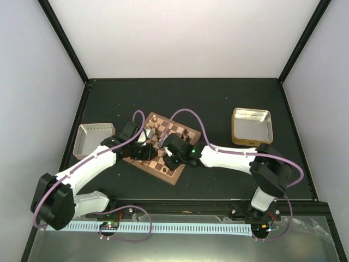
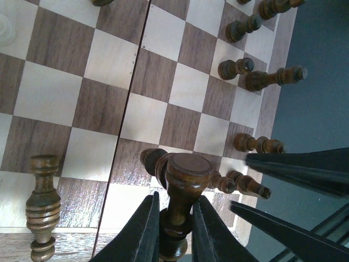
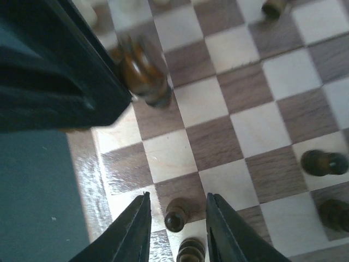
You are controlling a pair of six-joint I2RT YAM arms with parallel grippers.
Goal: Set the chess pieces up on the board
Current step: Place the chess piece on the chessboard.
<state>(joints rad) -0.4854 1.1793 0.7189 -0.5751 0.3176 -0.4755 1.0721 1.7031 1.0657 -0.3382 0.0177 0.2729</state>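
Chessboard [image 1: 170, 173]: lies askew in the middle of the dark table [image 1: 229, 98], between two trays, with both grippers over it.
Pieces on board: dark chessmen [image 2: 240, 68] stand along one edge; some pale chessmen [image 3: 87, 13] show at the opposite side; many squares between them are bare.
Piece in hand: dark brown chessman [image 2: 188, 169], upright; its base is hidden, so I cannot tell if it touches the board, and I cannot tell its kind.
Left gripper [image 2: 175, 210]: pressed together on the stem of this chessman, near the board border.
Right gripper [image 3: 175, 203]: fingers spread, with a gap on each side of a dark pawn [image 3: 176, 214] that stands free by the border.
Step in hand (my judgement): seat the held chessman on its square while the pawn is let go.
How to do it well: bring the chessman down straight, with its base flat in the centre of the square, and spread the fingers only when it stands. Other dark pieces are just beside it. The right gripper should go straight up, so a finger does not tip the pawn. The two grippers are near each other, so one should move at a time.
Silver tray [image 1: 95, 126]: left of the board; no piece shows inside from above.
Gold-coloured tray [image 1: 235, 128]: right of the board, well apart; no piece shows inside either.
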